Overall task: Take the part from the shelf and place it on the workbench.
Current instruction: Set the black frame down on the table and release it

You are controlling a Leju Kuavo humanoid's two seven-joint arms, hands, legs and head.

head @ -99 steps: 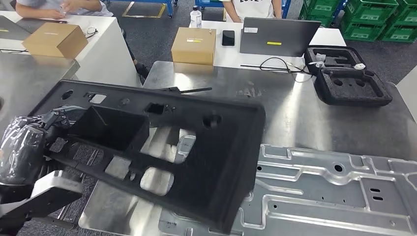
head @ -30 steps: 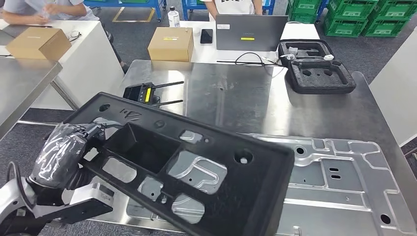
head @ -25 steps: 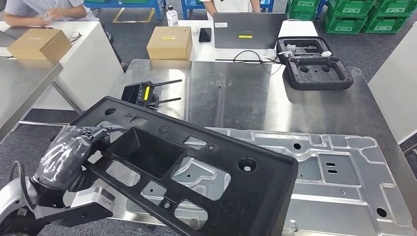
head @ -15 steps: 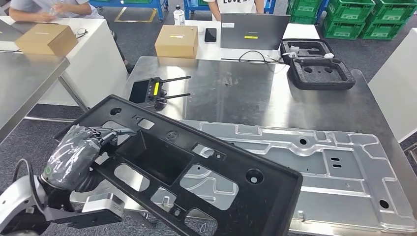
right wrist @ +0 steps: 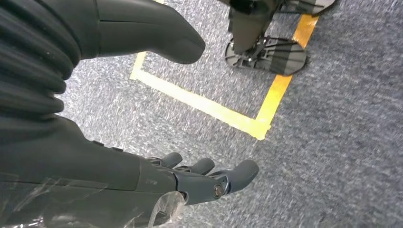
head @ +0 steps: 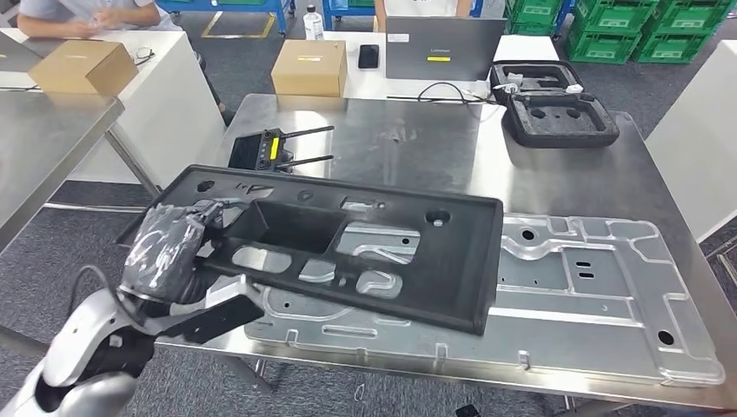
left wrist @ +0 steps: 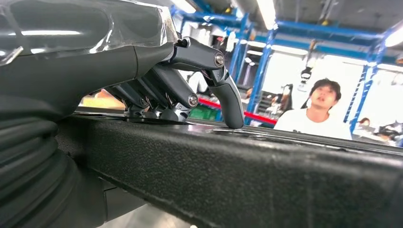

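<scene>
My left hand (head: 167,252) grips the black part (head: 348,248) at its left end, long axis running rightward over the counter (head: 556,174); right hand (right wrist: 190,183) hangs open.

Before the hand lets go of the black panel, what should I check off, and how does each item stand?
1. Left hand grips the black panel at its end: ok; fingers rest on its top face.
2. Panel over the workbench: ok, above the silver metal plate.
3. Panel resting flat: cannot tell; contact underneath is hidden.
4. Remote controller apart from the panel: ok, beyond its far edge.
5. Right hand holding nothing: ok, fingers apart above the carpet.
</scene>
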